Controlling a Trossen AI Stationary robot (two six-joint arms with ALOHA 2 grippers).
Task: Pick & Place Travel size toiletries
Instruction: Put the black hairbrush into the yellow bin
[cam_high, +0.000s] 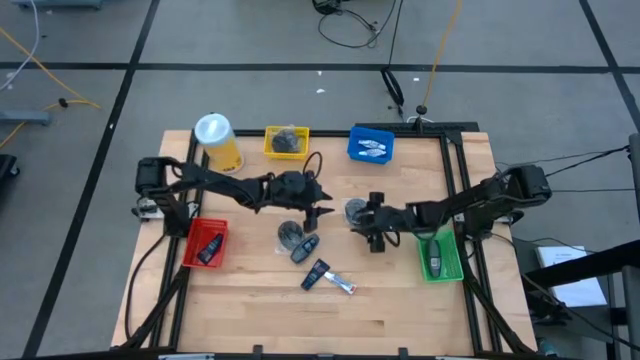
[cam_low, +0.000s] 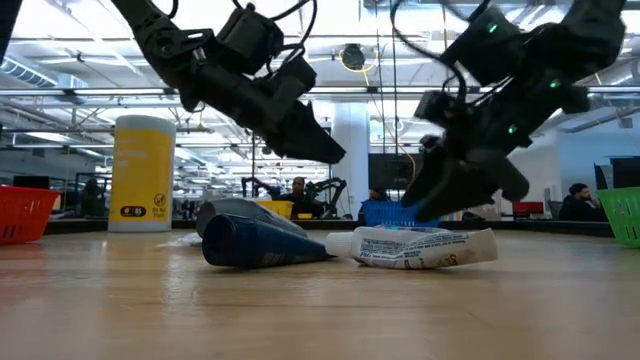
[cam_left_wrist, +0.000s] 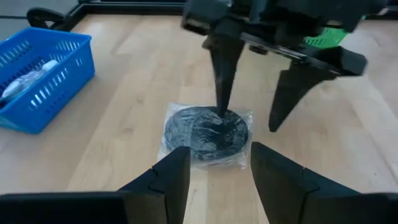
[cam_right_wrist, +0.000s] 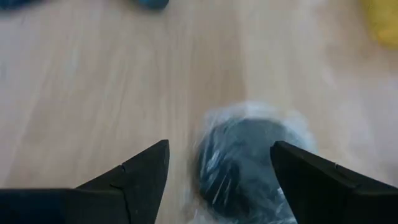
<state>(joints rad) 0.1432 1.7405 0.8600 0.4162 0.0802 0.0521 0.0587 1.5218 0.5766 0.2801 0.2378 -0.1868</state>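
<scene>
Two dark arms reach in over the wooden table (cam_high: 250, 310), largest things in the overhead view. The left arm comes from nine o'clock, its left gripper (cam_high: 318, 203) near the table's centre with fingers spread and holding nothing. The right arm comes from three o'clock; the right gripper (cam_high: 362, 222) also has its fingers parted, one over a wrapped grey disc (cam_high: 355, 210), the other off to its side, without closing on it. In the left wrist view one right finger tip (cam_left_wrist: 222, 93) reaches down to the top of that disc (cam_left_wrist: 205, 132), the other finger standing off it; the right wrist view shows the disc (cam_right_wrist: 252, 163) partly behind one of its own dark fingers (cam_right_wrist: 140, 174).

Next in size, a yellow white-lidded canister (cam_high: 217, 141) stands at eleven o'clock. Four bins ring the work area: a red bin (cam_high: 205, 243) at nine o'clock holding a dark bottle, a green bin (cam_high: 438, 256) at three o'clock with one item inside, a blue bin (cam_high: 371, 144) at one o'clock with two pale wrapped items, and a yellow bin (cam_high: 286, 141) at twelve o'clock with a dark item.

Smallest are the loose toiletries at centre: a second grey disc (cam_high: 289, 233), a dark blue bottle (cam_high: 305, 248) touching it at five o'clock, another dark bottle (cam_high: 316, 274) toward six o'clock, and a white-blue tube (cam_high: 341, 284) just beside that.
</scene>
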